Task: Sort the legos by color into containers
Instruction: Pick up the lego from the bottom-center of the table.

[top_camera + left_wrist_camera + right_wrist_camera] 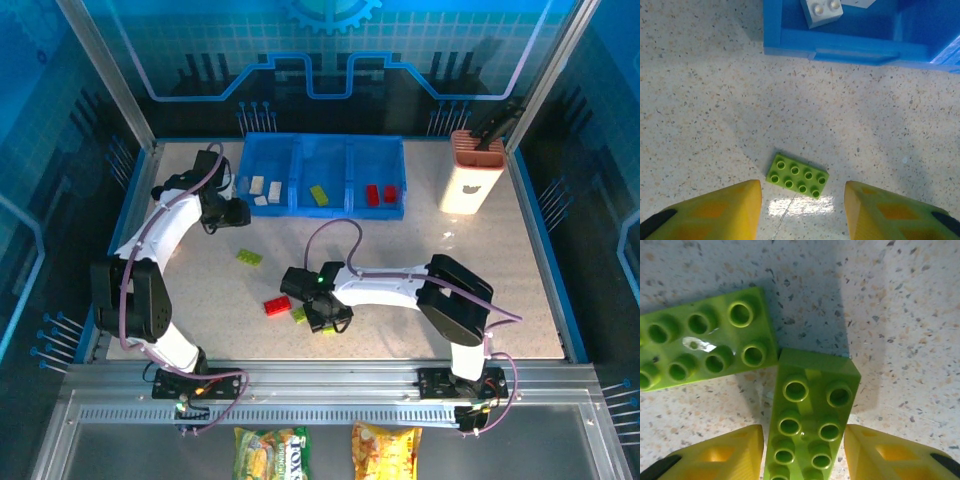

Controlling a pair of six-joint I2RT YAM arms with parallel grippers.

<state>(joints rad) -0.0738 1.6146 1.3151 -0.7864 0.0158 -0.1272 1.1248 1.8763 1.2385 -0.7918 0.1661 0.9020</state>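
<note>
The blue tray (346, 175) at the back holds white legos (262, 190) in its left container, a lime one (319, 194) in the middle and red ones (381, 193) on the right. Loose on the table lie a lime lego (249, 257), a red one (277, 306) and a lime one (299, 314). My left gripper (238, 213) hovers open near the tray's left front corner. In its wrist view the flat lime lego (797, 176) lies just ahead of the open gripper (803, 189), beyond it the tray wall (840, 47). My right gripper (803, 427) is closing on a lime lego (812, 405), beside another lime lego (705, 337).
A white-and-terracotta holder (471, 172) stands at the back right. Metal frame posts (110, 75) border the table on both sides. Two snack packets (270, 452) lie below the front rail. The right arm's cable (335, 228) loops over the middle of the table.
</note>
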